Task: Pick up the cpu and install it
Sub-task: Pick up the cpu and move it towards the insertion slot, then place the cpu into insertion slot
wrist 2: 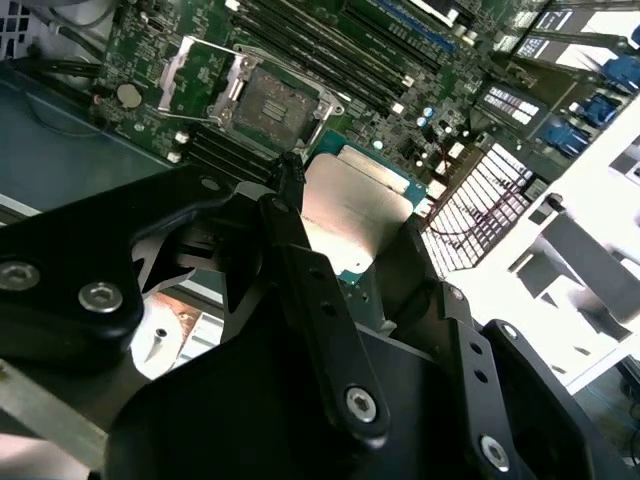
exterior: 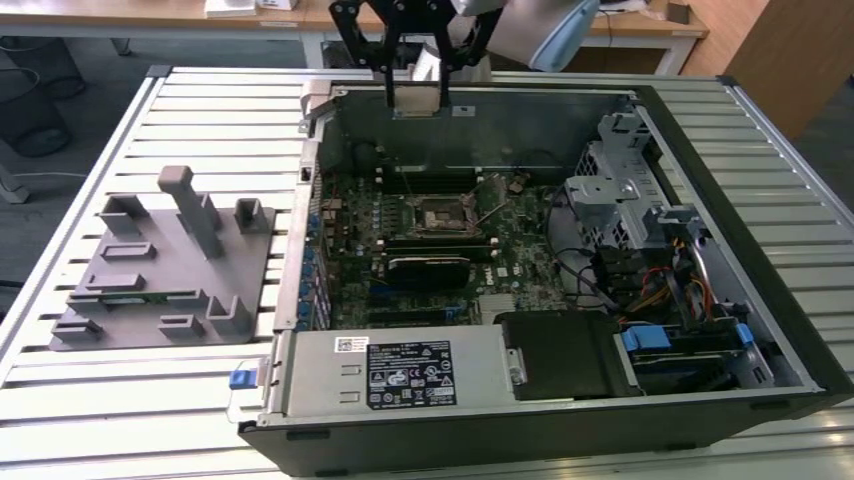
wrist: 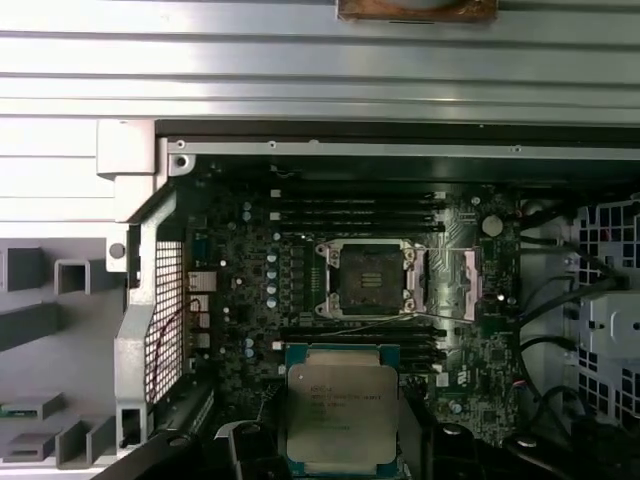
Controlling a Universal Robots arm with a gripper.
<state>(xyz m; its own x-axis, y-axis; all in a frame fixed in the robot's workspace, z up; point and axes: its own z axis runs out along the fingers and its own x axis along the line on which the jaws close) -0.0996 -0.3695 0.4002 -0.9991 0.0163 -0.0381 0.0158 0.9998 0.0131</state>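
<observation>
- The cpu (exterior: 418,96) is held in the air at the upper middle of the exterior view, over the inside of the open computer case (exterior: 534,130). Its silver-grey metal top is seen in both wrist views (wrist 2: 350,215) (wrist: 340,415).
- The cpu is pinched by its opposite edges by the pincer (exterior: 419,102), with the black fingers (wrist 2: 300,250) pressed against its sides. The pincer is also seen in the first wrist view (wrist: 342,445).
- The cpu is kept roughly level and is touched by nothing else. It is well apart from the socket (exterior: 441,215).
- The socket is seen open in both wrist views (wrist 2: 272,100) (wrist: 368,280), with its metal retention plate (wrist: 470,285) swung aside.
- The socket is set on the green motherboard (exterior: 400,255), with rows of dark memory slots (wrist: 355,210) just beside it.
- A silver power supply (exterior: 387,370) is mounted in the case at the lower middle of the exterior view.
- The case is laid on its side on a slatted metal tabletop (exterior: 200,110).
- A grey fixture (exterior: 160,270) with upright blocks is placed on the tabletop at the exterior view's left, beside the case.
</observation>
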